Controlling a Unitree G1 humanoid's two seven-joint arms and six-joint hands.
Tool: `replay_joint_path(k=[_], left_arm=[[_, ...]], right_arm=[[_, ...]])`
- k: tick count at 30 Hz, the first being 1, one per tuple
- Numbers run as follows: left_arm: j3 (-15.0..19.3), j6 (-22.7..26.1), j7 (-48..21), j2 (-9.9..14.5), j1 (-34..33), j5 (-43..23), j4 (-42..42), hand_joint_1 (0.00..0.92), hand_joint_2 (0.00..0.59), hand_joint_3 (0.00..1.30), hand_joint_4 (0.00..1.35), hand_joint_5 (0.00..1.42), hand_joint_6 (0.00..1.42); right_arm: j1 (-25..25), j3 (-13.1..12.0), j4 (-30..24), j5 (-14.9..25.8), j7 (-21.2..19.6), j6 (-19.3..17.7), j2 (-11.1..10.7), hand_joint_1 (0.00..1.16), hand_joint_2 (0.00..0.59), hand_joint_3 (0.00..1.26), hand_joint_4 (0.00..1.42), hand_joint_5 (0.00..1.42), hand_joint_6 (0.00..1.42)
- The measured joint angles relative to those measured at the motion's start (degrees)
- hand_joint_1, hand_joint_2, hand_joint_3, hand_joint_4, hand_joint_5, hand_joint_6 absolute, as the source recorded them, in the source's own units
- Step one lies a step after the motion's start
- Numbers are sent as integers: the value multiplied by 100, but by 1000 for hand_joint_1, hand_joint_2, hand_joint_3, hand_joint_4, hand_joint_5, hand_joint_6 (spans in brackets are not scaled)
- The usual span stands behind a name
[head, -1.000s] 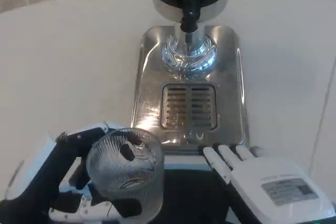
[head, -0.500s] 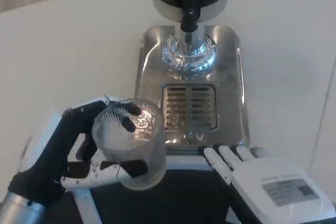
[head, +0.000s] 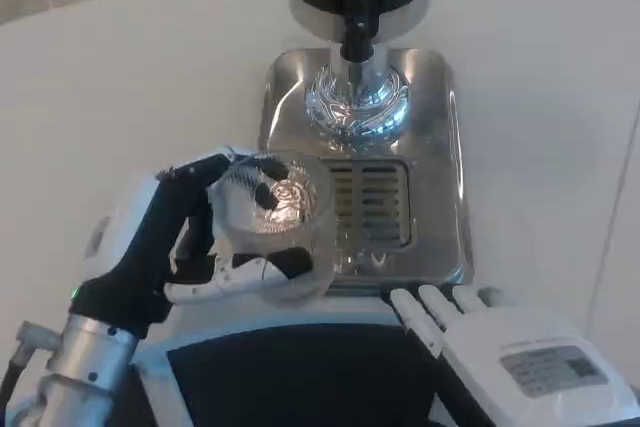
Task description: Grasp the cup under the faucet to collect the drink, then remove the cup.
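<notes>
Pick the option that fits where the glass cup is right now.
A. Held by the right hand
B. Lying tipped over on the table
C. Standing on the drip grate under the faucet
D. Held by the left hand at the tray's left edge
D: the left hand grips the cup beside the steel tray, short of the faucet.

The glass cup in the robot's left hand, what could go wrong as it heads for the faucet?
1. The left hand holds the ribbed glass cup at the left edge of the steel drip tray; its base could catch that raised rim and tip.
2. The black faucet sits low over the chrome base, so the cup's rim might bump it.
3. The right hand rests by the tray's front corner, close enough to crowd the way out.
</notes>
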Motion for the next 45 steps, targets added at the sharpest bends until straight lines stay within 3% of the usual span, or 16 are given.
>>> replay_joint_path(k=[17,30,32,37,41,45], left_arm=[[-767,16,978,-261,-1418,465,1715,617,6,928,1152,1389,1424],[-1302,410,1815,-456,-2475,914,3078,617,5,937,1142,1375,1424],[-1378,473,1984,-459,-2606,925,3238,615,0,925,1084,1338,1424],[-1491,569,2434,-458,-2688,1093,3385,609,0,738,686,1028,1339],[-1596,600,2607,-416,-2772,1122,3503,417,53,521,404,772,1139],[-1710,599,2709,-343,-2810,1166,3574,368,62,433,319,643,1000]], right_arm=[[35,-62,-3,-107,84,6,8,510,514,0,0,0,0],[72,-245,-4,-6,87,5,17,510,514,0,0,0,0],[72,-286,-3,4,87,6,19,510,514,0,0,0,0],[65,-334,-3,18,144,8,20,509,513,0,0,0,0],[1,-366,-3,25,238,23,21,506,509,0,0,0,0],[-115,-397,-3,71,355,56,26,502,508,0,0,0,0]])
